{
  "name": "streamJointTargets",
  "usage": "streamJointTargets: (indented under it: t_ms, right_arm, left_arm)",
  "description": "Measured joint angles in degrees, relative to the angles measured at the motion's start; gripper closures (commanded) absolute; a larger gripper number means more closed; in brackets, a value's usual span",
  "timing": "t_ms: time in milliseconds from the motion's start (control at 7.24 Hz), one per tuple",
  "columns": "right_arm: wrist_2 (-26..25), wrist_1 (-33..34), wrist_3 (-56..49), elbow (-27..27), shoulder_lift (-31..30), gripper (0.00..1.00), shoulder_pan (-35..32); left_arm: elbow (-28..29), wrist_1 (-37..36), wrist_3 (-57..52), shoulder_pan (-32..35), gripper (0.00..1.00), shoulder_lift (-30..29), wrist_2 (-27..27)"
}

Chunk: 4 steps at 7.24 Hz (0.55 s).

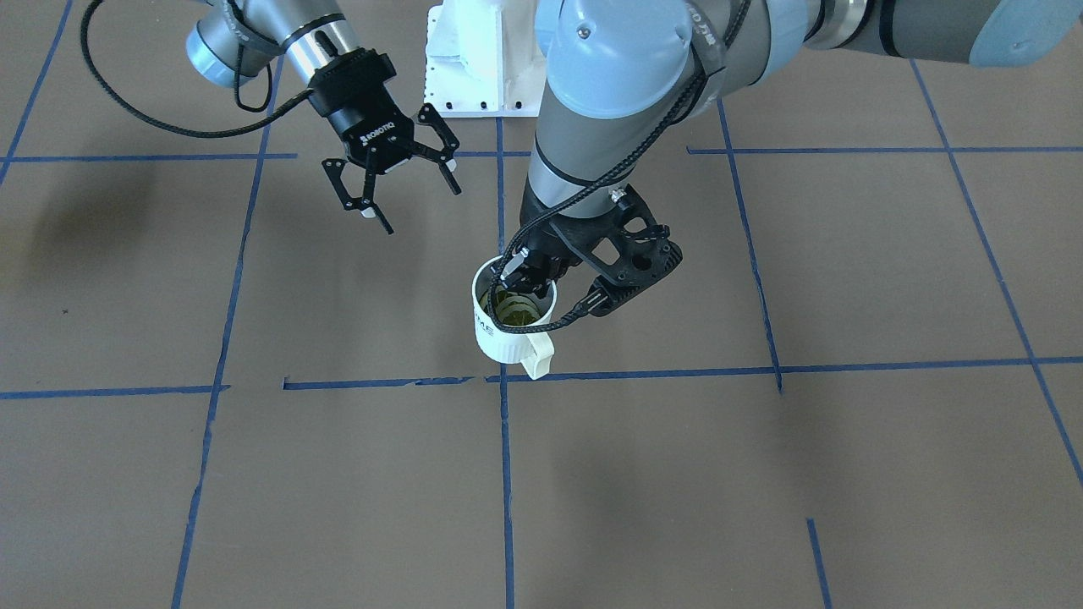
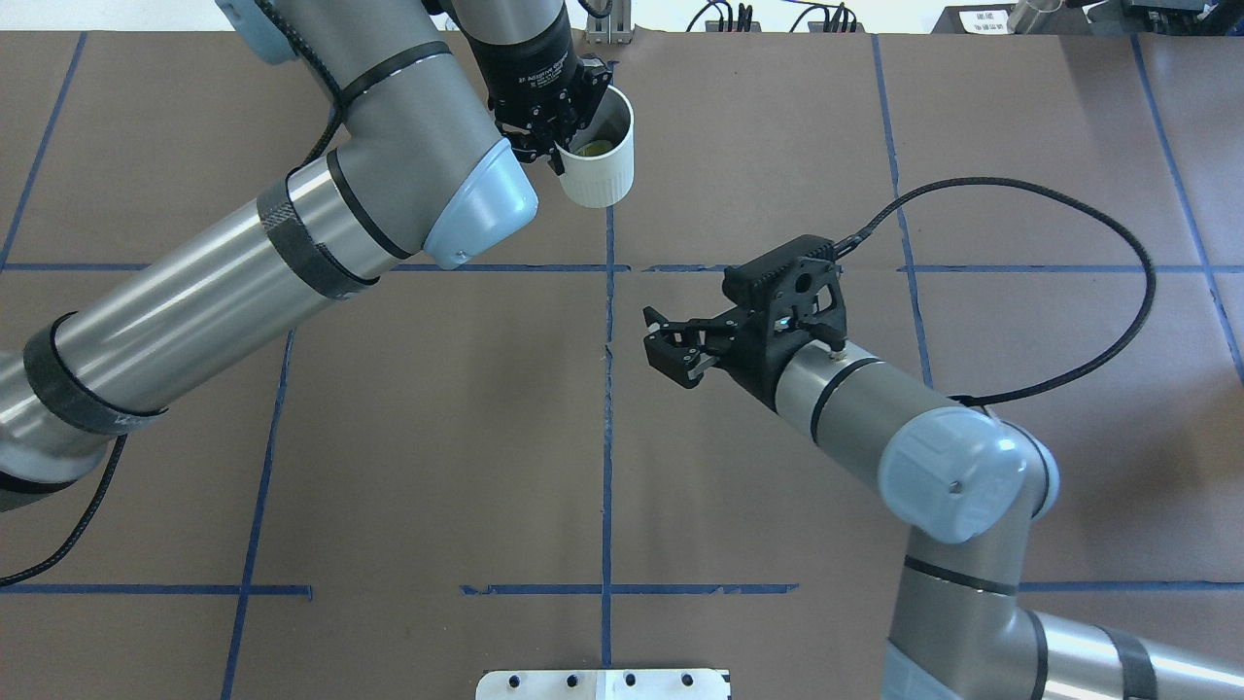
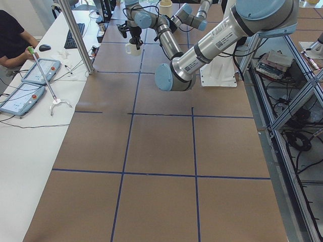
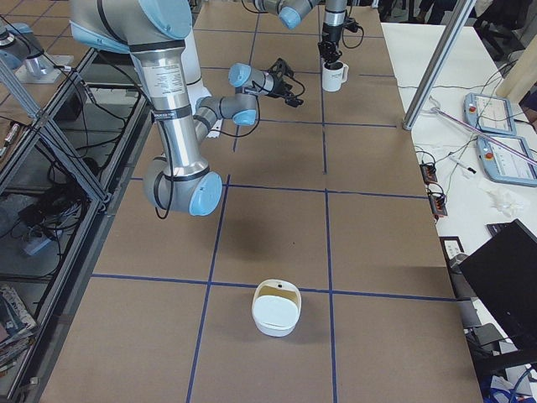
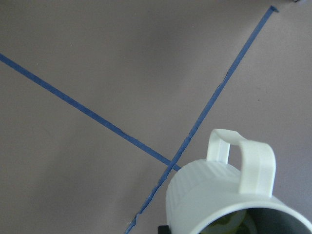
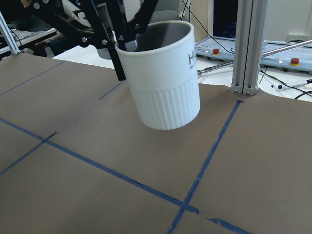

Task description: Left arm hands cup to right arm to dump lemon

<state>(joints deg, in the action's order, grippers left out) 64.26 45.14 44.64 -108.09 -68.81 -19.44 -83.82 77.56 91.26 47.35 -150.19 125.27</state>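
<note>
Brown paper crossed by blue tape lines covers the desk. An aluminium post and control pendants stand beyond the left end effector. That end effector is clenched on the rim of the cup, which is tilted and off the desk with the lemon inside. The right end effector has its fingers spread and holds nothing; it faces the cup, well apart. A white lidded container sits far from both.

White ribbed cup, yellow-green lemon
</note>
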Motion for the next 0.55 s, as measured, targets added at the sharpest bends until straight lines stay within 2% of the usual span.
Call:
streamJointTargets:
  t_ms: [276, 552]
  right_arm:
    - [-11.8, 0.0, -0.1, 2.7, 2.8, 0.0, 3.9]
    - [-16.6, -0.1, 0.0, 3.4, 4.0, 0.0, 5.0]
  left_arm:
    - [-0.5, -1.5, 0.2, -0.9, 1.0, 0.0, 2.0]
    - [-1.3, -2.1, 0.4, -2.7, 1.0, 0.2, 2.3]
